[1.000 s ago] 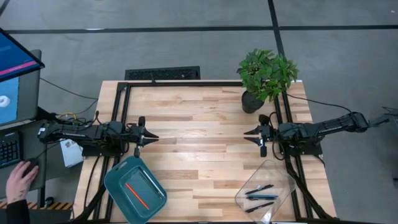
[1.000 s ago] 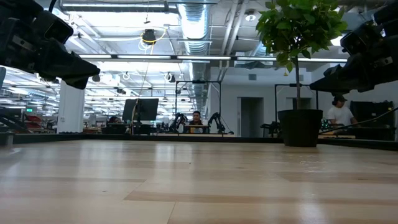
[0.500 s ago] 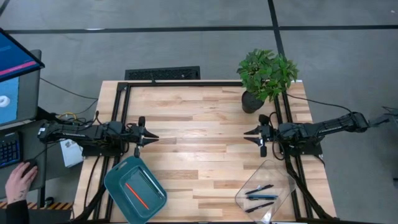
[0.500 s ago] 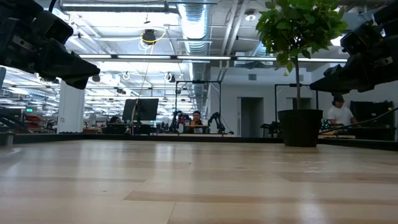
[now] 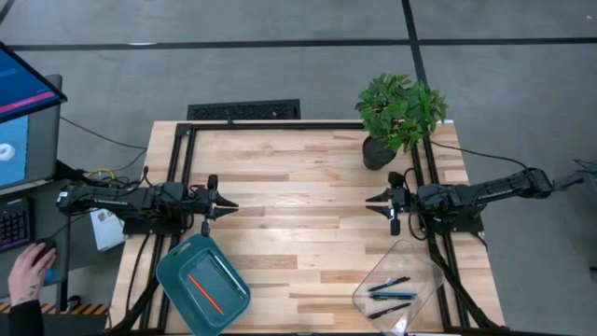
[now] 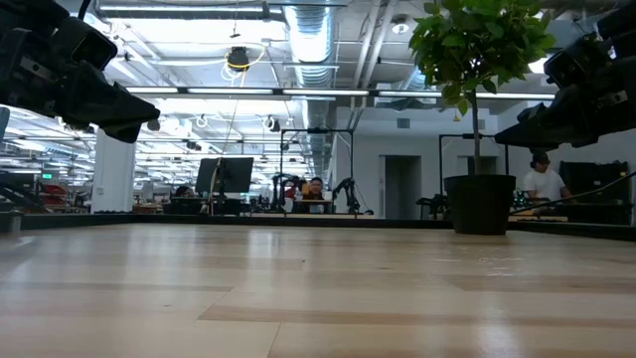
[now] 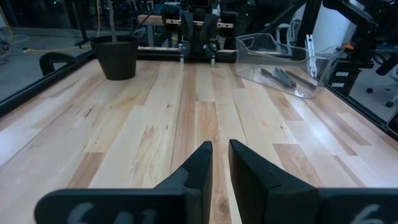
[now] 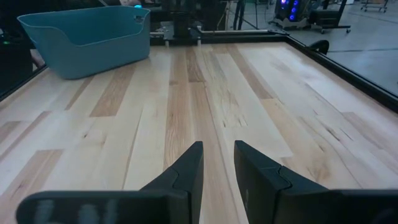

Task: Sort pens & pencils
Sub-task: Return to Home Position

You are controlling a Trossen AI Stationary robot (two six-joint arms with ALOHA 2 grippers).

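Observation:
Three dark pens (image 5: 390, 297) lie inside a clear tray (image 5: 410, 250) at the table's near right; the left wrist view shows the pens (image 7: 283, 76) through the tray's wall. One orange-red pencil (image 5: 204, 292) lies in a teal bin (image 5: 177, 266) at the near left, and the bin (image 8: 87, 40) also shows in the right wrist view. My left gripper (image 5: 231, 205) hovers at the table's left edge and my right gripper (image 5: 370, 199) at its right edge. Both point level at each other across the bare wood, a narrow gap between their fingers and nothing in it.
A potted plant (image 5: 399, 112) stands at the far right corner, close behind my right arm. A black frame (image 5: 280, 124) runs along the far and side edges. A person's hand (image 5: 28, 271) rests on a desk left of the table.

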